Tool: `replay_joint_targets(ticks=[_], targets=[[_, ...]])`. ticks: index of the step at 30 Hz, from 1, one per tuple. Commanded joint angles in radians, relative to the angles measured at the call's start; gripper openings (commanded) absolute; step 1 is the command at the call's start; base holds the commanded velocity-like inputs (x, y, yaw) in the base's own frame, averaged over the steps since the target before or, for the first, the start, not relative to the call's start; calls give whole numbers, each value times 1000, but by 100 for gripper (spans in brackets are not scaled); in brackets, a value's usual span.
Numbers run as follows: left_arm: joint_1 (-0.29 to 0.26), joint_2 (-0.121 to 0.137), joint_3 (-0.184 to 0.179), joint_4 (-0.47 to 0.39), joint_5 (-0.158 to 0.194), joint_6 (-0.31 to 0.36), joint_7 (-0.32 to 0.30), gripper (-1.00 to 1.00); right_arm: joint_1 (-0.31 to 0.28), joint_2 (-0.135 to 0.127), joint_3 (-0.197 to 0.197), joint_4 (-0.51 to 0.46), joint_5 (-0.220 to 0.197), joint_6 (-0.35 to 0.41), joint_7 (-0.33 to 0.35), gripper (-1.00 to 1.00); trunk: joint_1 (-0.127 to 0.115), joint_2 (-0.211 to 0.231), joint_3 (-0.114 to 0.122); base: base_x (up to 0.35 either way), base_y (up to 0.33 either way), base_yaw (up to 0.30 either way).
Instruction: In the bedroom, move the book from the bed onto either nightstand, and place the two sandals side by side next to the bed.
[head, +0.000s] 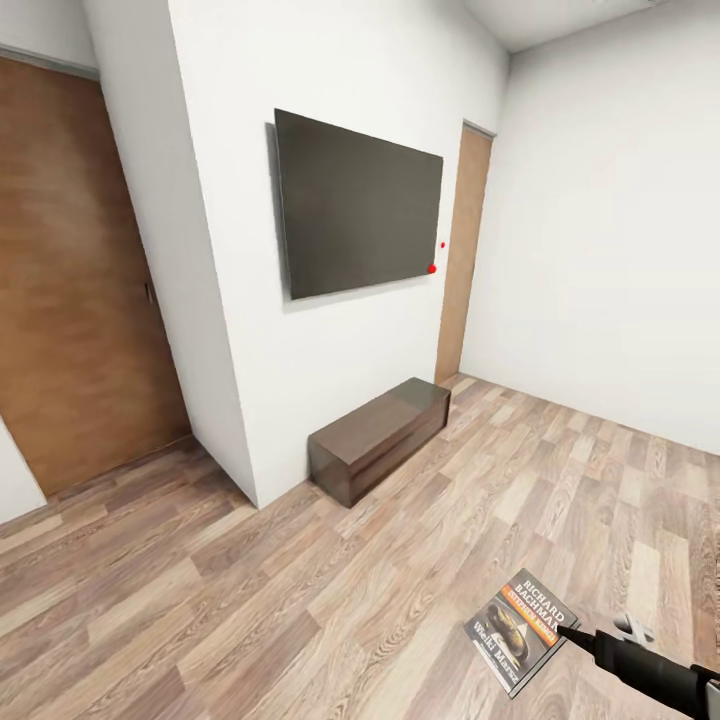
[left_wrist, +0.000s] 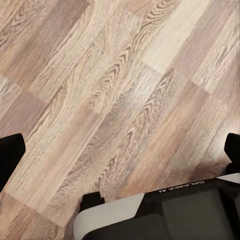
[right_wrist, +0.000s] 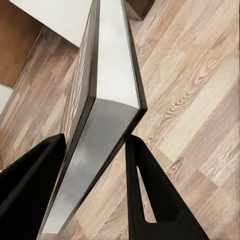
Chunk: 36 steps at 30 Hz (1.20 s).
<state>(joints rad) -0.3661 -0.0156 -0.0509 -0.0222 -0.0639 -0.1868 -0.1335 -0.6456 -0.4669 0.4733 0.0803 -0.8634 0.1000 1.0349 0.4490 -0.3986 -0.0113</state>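
Book (head: 522, 630) is held edge-on between the closed jaws of the right gripper (right_wrist: 95, 165), above the wood-plank floor (head: 300, 600), well apart from the dark TV bench (head: 380, 437). The left gripper's (left_wrist: 120, 150) fingers are seen spread apart over bare floor.

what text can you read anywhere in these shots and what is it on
"RICHARD BACHMAN": white lettering at the top of the book cover, held in the right gripper.
Orange band beneath it: lettering too small to read.
Large white title lower on the cover: too blurred to make out.
"GALAXEA": printed on the robot's body in the left wrist view, seen upside down; any further characters are unclear.
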Motion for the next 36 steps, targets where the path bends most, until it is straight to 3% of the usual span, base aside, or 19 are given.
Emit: replay_joint_targets(ticks=[1,36], targets=[[-1,0,-4,1,-7,-5,2,100,-2,1,1,3,-11,10,5,-100,1,-1,-1,255,0,-279],[-1,0,-4,1,-7,-5,2,100,-2,1,1,3,-11,10,7,-100,1,-1,-1,28,0,-277]])
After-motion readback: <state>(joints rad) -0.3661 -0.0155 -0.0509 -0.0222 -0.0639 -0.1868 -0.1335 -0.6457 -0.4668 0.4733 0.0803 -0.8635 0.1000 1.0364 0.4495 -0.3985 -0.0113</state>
